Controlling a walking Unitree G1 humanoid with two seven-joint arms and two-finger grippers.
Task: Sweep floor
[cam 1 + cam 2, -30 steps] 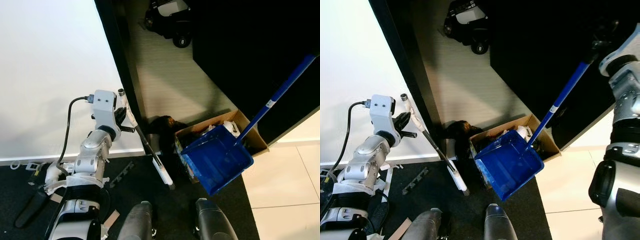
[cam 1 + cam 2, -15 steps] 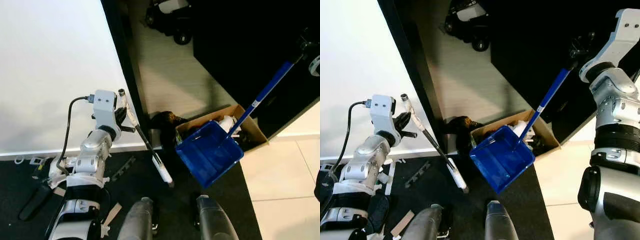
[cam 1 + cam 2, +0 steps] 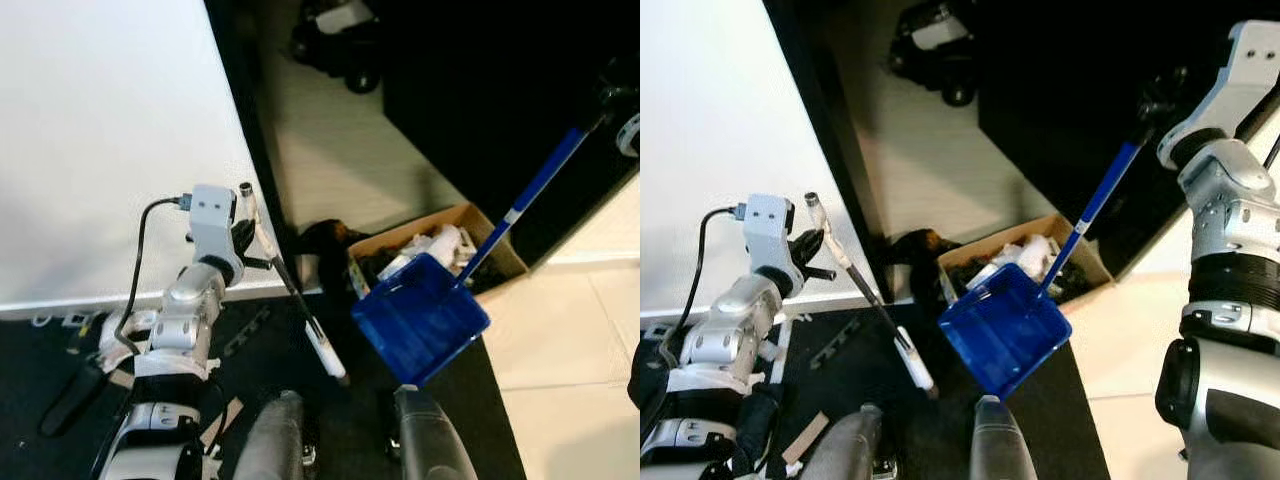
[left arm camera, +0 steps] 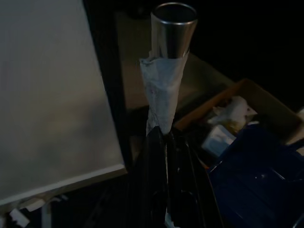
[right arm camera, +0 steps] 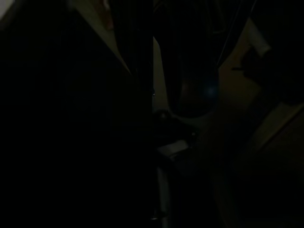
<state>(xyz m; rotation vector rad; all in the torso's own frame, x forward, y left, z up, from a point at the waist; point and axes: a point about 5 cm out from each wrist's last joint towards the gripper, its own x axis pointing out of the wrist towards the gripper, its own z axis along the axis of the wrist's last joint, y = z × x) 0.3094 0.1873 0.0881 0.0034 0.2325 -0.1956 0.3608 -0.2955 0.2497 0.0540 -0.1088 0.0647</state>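
My left gripper [image 3: 247, 235] is shut on the upper part of a thin broom stick [image 3: 298, 305], which slants down to a white tip [image 3: 330, 358] above the dark mat. The stick's taped metal end [image 4: 168, 33] rises past my black fingers [image 4: 154, 180] in the left wrist view. My right gripper [image 3: 1153, 98], raised high at the right, is shut on the long blue handle [image 3: 1092, 210] of a blue dustpan [image 3: 420, 320]. The pan hangs tilted just in front of a cardboard box [image 3: 495, 238] holding crumpled white rubbish [image 3: 440, 245].
A white wall panel [image 3: 100, 150] stands on my left, with a dark post along its edge. A dark lump [image 3: 325, 240] lies beside the box. A black wheeled device [image 3: 340, 40] sits far back. Beige tiles [image 3: 570, 350] lie right of the black mat [image 3: 300, 410]. My legs [image 3: 280, 440] are below.
The dustpan has swung left and toward me, off the box's mouth, so more of the box's contents show. The view has shifted slightly. The left arm and stick have stayed put.
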